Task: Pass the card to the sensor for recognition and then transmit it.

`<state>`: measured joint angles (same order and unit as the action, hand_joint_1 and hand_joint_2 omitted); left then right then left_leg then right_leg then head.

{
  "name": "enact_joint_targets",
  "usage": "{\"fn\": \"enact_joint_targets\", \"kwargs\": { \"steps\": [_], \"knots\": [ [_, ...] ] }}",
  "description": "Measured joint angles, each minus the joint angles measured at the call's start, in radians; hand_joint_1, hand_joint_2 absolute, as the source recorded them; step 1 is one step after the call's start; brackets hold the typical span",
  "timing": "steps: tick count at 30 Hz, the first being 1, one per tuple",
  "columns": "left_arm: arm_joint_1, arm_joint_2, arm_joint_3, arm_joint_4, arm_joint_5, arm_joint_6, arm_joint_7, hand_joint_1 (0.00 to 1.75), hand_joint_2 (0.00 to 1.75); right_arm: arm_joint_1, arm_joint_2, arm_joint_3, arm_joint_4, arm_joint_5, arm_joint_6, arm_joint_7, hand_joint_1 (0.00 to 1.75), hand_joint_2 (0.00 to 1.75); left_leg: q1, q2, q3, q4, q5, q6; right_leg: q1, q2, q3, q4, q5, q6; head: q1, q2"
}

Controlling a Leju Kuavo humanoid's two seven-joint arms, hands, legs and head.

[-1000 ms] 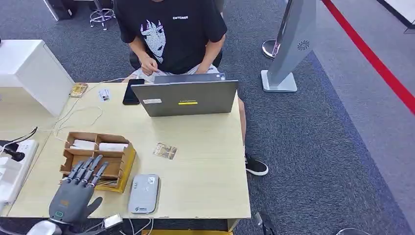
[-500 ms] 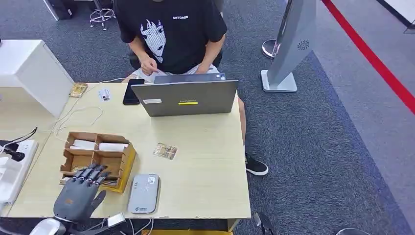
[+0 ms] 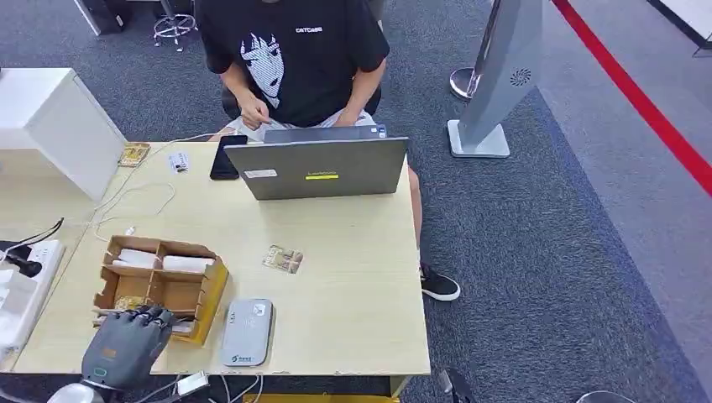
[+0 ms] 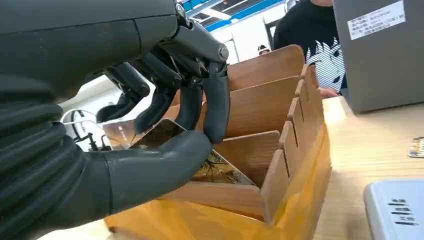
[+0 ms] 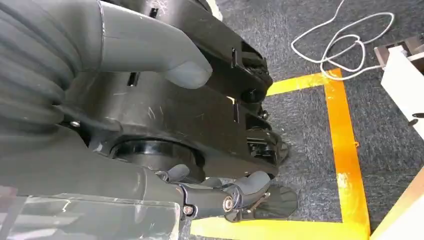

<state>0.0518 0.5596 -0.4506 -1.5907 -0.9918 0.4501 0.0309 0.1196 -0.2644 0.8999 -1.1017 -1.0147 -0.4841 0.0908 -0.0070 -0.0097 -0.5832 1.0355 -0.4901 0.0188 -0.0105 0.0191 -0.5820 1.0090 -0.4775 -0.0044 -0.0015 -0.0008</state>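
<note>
the card [image 4: 220, 170] lies in the near compartment of the wooden organiser box [image 3: 159, 285], tilted, with its patterned face up and one edge resting against the low front divider. in the left wrist view i see my left hand [image 4: 165, 125] closed on it: the thumb [image 4: 150, 167] lies over the card's face and the dark fingers [image 4: 216, 107] curl down from above onto it, so the card is pinched between thumb and fingers while it is still inside the box. in the head view the left hand [image 3: 128, 342] sits at the near left corner of the box, fingers bent into the front compartment; the card itself is hidden under the hand there.

the box stands on the light wooden table [image 3: 353, 285], near its front left part. two white rolls [image 3: 159, 260] lie in the far compartments. the grey sensor [image 3: 246, 332] lies flat on the table just beside the box, on its right, close to the table's front edge. a second card [image 3: 283, 259] lies loose on the table, apart from the box and beyond the sensor.

the right hand [image 5: 150, 55] hangs over dark carpet with yellow floor tape [image 5: 345, 150]; its thumb lies along the dark body parts, and i cannot tell how its fingers are set.

a person [image 3: 294, 59] in a black shirt sits at the far side behind an open grey laptop [image 3: 319, 168].
</note>
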Motion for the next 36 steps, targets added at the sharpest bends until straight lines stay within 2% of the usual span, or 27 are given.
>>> {"fn": "enact_joint_targets", "kwargs": {
  "steps": [10, 11, 12, 13, 36],
  "knots": [
    [0.034, 0.003, 0.039, -0.026, -0.003, 0.032, -0.022, 1.75, 1.75, 0.008, -0.012, 0.005, -0.02, -0.023, -0.017, -0.019, 0.0, 1.75, 0.0, 0.0, 0.0, 0.0, 0.0, 0.0, 0.0, 0.0, 0.0, 0.0, 0.0, 0.0, 0.0, 0.0],
    [0.035, 0.002, 0.04, -0.026, -0.003, 0.037, -0.025, 1.2, 1.75, 0.008, -0.012, 0.006, -0.02, -0.024, -0.017, -0.021, 0.0, 1.75, 0.0, 0.0, 0.0, 0.0, 0.0, 0.0, 0.0, 0.0, 0.0, 0.0, 0.0, 0.0, 0.0, 0.0],
    [0.035, 0.0, 0.041, -0.026, -0.003, 0.043, -0.03, 1.2, 1.75, 0.008, -0.013, 0.006, -0.02, -0.024, -0.017, -0.021, 0.0, 1.75, 0.0, 0.0, 0.0, 0.0, 0.0, 0.0, 0.0, 0.0, 0.0, 0.0, 0.0, 0.0, 0.0, 0.0],
    [0.035, -0.001, 0.041, -0.026, -0.003, 0.047, -0.032, 0.0, 1.75, 0.007, -0.013, 0.006, -0.02, -0.026, -0.017, -0.022, 0.0, 1.75, 0.0, 0.0, 0.0, 0.0, 0.0, 0.0, 0.0, -0.001, 0.0, 0.0, 0.0, 0.0, 0.0, 0.0],
    [0.04, -0.027, 0.063, -0.028, -0.014, 0.065, -0.032, 0.0, 1.75, 0.007, -0.016, 0.008, -0.02, -0.032, -0.021, -0.032, 0.0, 1.75, 0.0, 0.0, 0.0, 0.0, 0.0, 0.0, 0.0, -0.001, 0.0, 0.0, 0.0, 0.0, 0.0, 0.0]
  ]
}}
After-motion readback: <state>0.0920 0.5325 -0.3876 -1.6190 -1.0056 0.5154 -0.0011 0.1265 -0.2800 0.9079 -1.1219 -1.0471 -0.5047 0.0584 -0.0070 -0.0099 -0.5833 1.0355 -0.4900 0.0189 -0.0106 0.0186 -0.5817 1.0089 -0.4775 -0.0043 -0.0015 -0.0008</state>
